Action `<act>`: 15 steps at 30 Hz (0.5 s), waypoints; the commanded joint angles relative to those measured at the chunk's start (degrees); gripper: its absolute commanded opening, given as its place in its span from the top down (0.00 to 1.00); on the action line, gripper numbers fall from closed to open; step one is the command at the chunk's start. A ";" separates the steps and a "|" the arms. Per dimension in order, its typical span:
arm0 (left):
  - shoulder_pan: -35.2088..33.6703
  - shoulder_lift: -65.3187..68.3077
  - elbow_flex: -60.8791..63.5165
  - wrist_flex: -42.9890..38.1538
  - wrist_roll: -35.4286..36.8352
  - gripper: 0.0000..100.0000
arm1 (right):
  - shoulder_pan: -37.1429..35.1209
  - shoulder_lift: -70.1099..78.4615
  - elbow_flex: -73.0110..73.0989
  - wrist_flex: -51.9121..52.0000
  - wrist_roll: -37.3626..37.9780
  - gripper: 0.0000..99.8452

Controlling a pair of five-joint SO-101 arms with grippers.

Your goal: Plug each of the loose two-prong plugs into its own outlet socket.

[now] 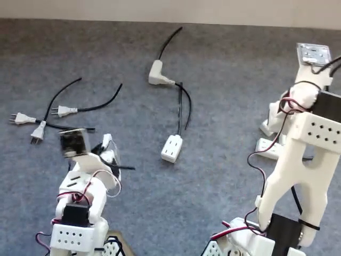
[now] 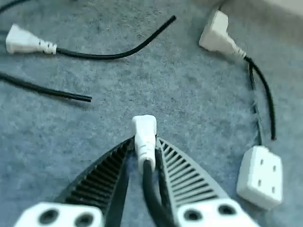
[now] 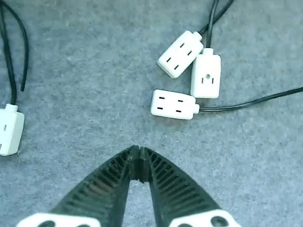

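Note:
My left gripper point(image 2: 145, 144) is shut on a white two-prong plug point(image 2: 144, 132), held just above the carpet with its black cord running back between the fingers; from above, that plug point(image 1: 108, 143) sits left of a white outlet socket point(image 1: 171, 148). The same socket point(image 2: 260, 176) lies a short way off to the side of the held plug. Three loose plugs lie at the far left point(image 1: 21, 118), point(image 1: 64, 111), point(image 1: 37, 132). My right gripper point(image 3: 139, 153) is shut on nothing, above bare carpet near three white sockets point(image 3: 181, 53), point(image 3: 205, 75), point(image 3: 173, 104).
A white plug point(image 1: 157, 73) with a black cord sits in another socket near the middle socket. Loose black cords point(image 2: 47, 90) trail across the grey carpet on the left. The right arm point(image 1: 303, 154) stands tall over the sockets at the right.

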 commanded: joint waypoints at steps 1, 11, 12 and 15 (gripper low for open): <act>-1.10 -0.04 -4.44 1.41 -18.99 0.99 | 3.12 -1.10 -1.63 2.42 0.09 0.99; 8.84 6.64 -18.42 1.41 -7.03 0.99 | 12.62 -11.47 14.46 -1.89 0.53 0.99; 9.36 9.98 -20.18 1.14 -6.33 0.99 | 13.14 -13.58 17.36 -3.12 0.53 0.99; 9.80 24.13 -26.77 -3.08 -5.80 0.99 | 13.41 -20.53 27.82 -7.16 0.53 0.99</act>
